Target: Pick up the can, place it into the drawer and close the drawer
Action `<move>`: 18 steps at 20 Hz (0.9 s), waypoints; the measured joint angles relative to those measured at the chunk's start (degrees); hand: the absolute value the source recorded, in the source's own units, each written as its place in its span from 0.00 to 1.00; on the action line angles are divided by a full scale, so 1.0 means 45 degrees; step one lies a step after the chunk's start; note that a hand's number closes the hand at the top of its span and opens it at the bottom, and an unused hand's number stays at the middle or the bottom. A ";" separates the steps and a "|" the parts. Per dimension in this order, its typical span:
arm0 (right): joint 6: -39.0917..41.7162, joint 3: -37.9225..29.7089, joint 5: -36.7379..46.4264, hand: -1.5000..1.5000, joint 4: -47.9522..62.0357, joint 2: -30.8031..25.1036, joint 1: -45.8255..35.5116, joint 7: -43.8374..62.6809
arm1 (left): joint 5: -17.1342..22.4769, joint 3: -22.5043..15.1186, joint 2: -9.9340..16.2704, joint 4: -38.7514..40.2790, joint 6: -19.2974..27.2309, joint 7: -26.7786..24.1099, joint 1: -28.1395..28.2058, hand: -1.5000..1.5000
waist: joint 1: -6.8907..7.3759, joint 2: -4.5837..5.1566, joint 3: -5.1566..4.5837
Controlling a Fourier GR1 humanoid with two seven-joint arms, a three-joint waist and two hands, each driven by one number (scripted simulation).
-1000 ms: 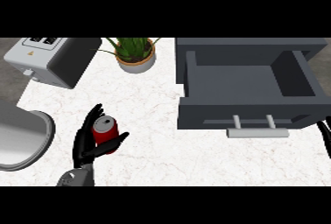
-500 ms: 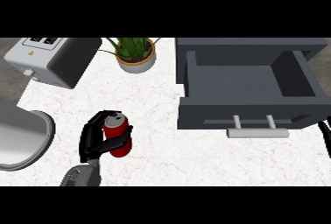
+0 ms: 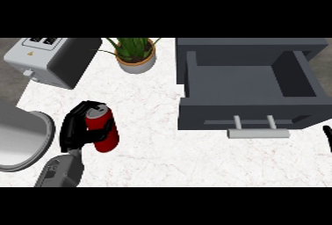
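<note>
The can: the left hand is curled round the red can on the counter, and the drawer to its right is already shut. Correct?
Not quite. The left hand is curled round the red can, but the drawer to its right stands open and holds nothing, as the head view shows; its handle points toward the robot.

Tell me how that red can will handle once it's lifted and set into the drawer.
The red can, already gripped by the left hand, looks rigid, so it should keep its shape. Its smooth round side could slip or roll if laid down. Tall and narrow, it may tip in the open drawer.
</note>
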 measured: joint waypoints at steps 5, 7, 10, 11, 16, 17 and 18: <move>0.0105 -0.0288 -0.0260 0.00 -0.0195 -0.0003 0.0073 0.0196 | -0.0083 -0.0167 0.0146 -0.0654 -0.0132 0.0623 -0.0494 1.00 | 0.0000 -0.0006 0.0002; 0.0052 -0.0369 -0.0268 0.00 -0.0128 -0.0005 -0.0078 0.0195 | -0.0190 -0.0433 0.0063 -0.1314 -0.0051 0.1121 -0.0540 1.00 | 0.0015 -0.0011 0.0002; -0.0068 -0.0082 -0.0112 0.00 -0.0229 0.0017 0.0123 0.0057 | -0.0477 -0.0935 -0.0044 -0.2564 0.0257 0.2144 -0.0570 1.00 | 0.0031 -0.0019 0.0007; -0.0023 -0.0198 -0.0180 0.00 -0.0162 -0.0029 0.0094 0.0010 | -0.0603 -0.1118 -0.0069 -0.3037 0.0354 0.2435 -0.0530 1.00 | 0.0038 -0.0021 0.0006; -0.0264 -0.0079 -0.0296 0.00 -0.0731 -0.0059 0.0400 0.0271 | -0.1313 -0.1844 -0.0520 -0.4139 0.1167 0.3809 -0.1599 1.00 | -0.0004 -0.0022 0.0006; -0.0177 -0.0122 -0.0366 0.00 -0.0748 -0.0075 0.0467 0.0254 | -0.1409 -0.1902 -0.0585 -0.4178 0.1312 0.4193 -0.2028 1.00 | -0.0022 -0.0020 0.0006; -0.0166 -0.0060 -0.0313 0.00 -0.0799 -0.0027 0.0584 0.0173 | -0.1488 -0.1997 -0.0635 -0.4371 0.1369 0.4505 -0.2195 1.00 | -0.0023 -0.0020 0.0007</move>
